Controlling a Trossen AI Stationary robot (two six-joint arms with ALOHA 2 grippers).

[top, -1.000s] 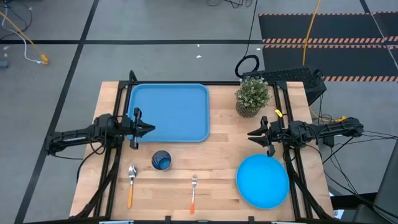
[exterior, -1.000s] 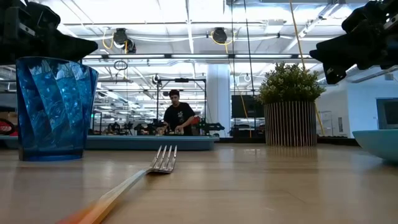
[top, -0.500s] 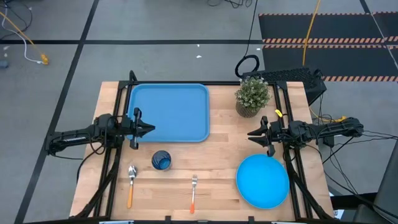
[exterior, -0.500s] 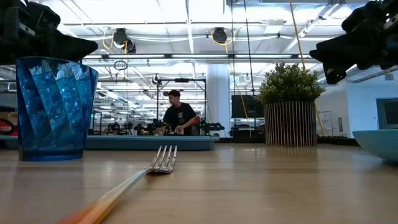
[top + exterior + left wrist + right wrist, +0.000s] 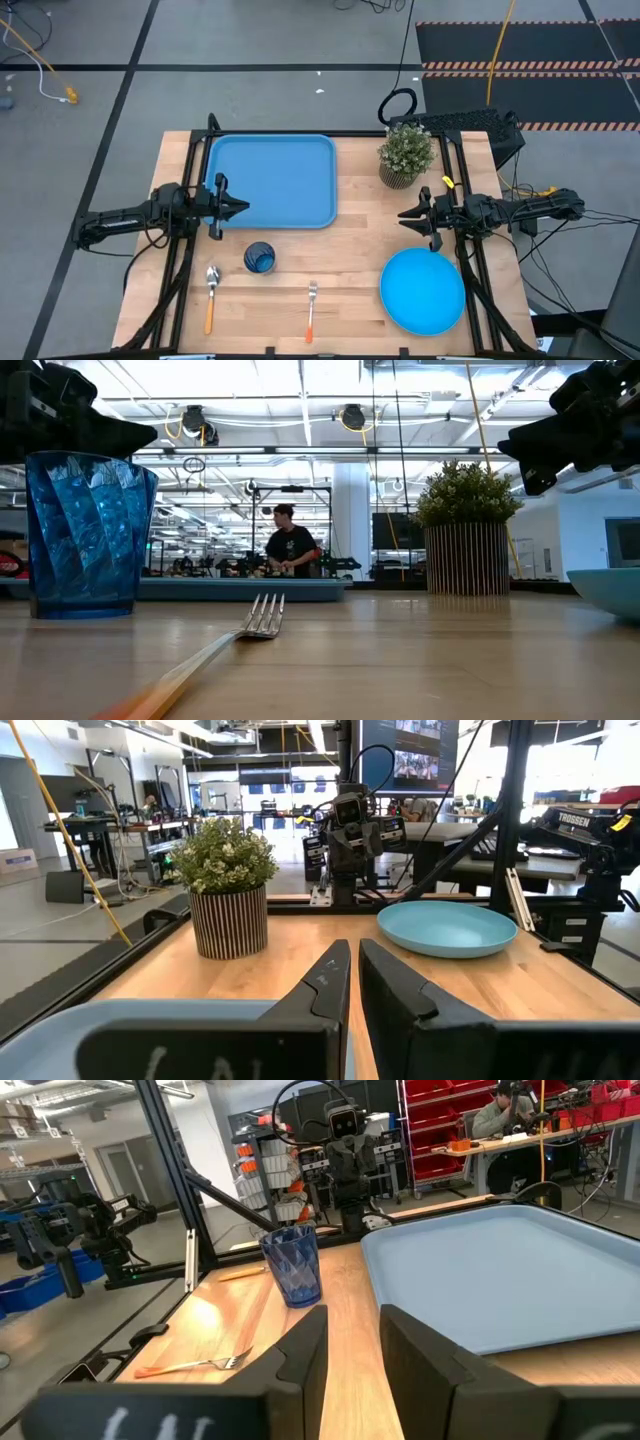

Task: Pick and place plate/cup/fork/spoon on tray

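The light-blue tray lies at the table's far left. The dark-blue cup stands upright just near of it. The spoon and the fork lie flat near the front edge, handles toward the near side. The round plate lies flat at the near right. My left gripper hovers shut over the tray's left near part. My right gripper hovers above the table just far of the plate, its fingers a narrow gap apart and empty.
A potted plant in a ribbed pot stands at the far right, beside the tray. Bare wood lies between the tray and the plate. A person works at a bench in the room beyond the table.
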